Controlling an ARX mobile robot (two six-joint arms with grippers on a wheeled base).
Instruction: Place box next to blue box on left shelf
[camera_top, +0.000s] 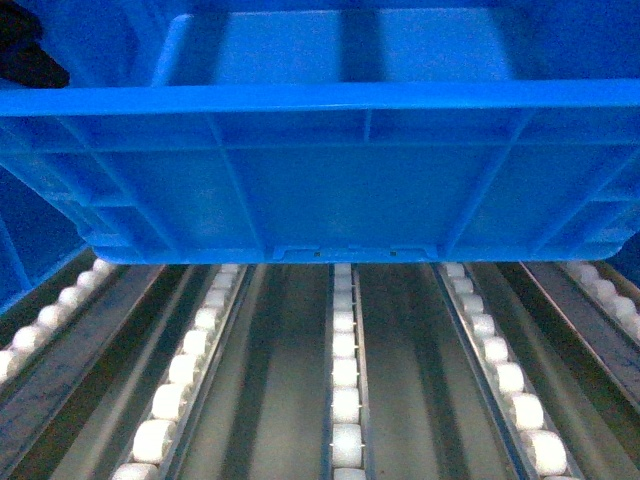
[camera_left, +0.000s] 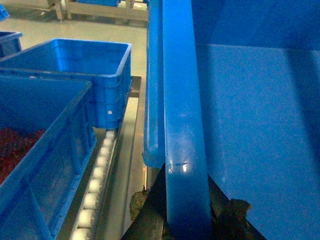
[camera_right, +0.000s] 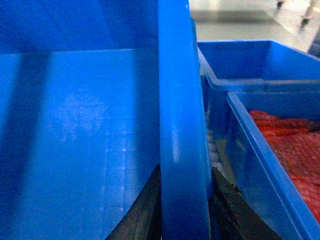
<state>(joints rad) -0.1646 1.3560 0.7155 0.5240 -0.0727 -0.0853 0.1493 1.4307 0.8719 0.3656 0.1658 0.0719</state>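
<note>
Clearly both tools pinch the box (camera_top: 330, 180) rim to carry it level. It hangs over the shelf (camera_top: 345, 400) rollers, left tool (camera_left: 186, 210), right tool (camera_right: 184, 200).

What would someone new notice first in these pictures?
A big blue box fills the top of the head view, hanging over the shelf's white roller tracks. Each claw, left and right, is clamped on a side rim. Neighbouring blue crates on both sides hold something red.
</note>
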